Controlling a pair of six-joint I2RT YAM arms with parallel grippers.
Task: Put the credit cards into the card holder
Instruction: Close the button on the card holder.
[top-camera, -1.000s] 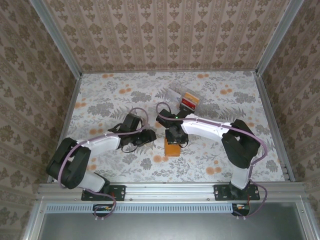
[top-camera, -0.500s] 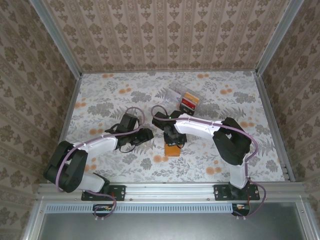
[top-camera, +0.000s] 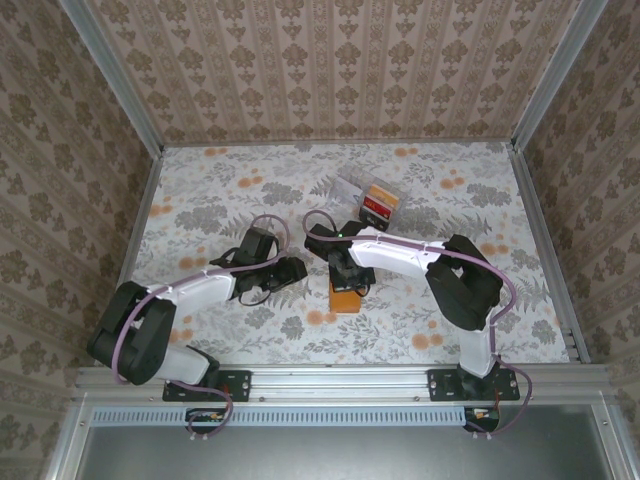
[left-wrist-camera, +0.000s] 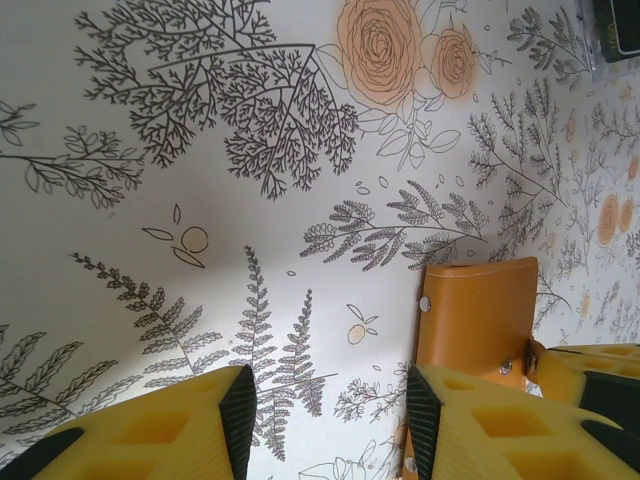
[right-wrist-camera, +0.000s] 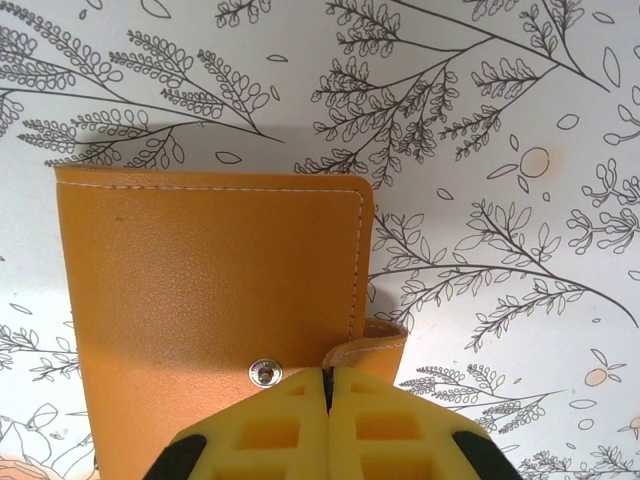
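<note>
Card holder lies closed, long axis running near-to-far, directly under the right gripper, whose fingers are pressed together at its snap strap; left gripper, fingers apart, stands just left of it.

The card holder lies flat on the surface, near the middle and toward the near edge. Behind it and slightly to the right, well apart, sits a box with the credit cards in it. The right jaws hang over the card holder's far end; the left jaws are just left of it.
</note>
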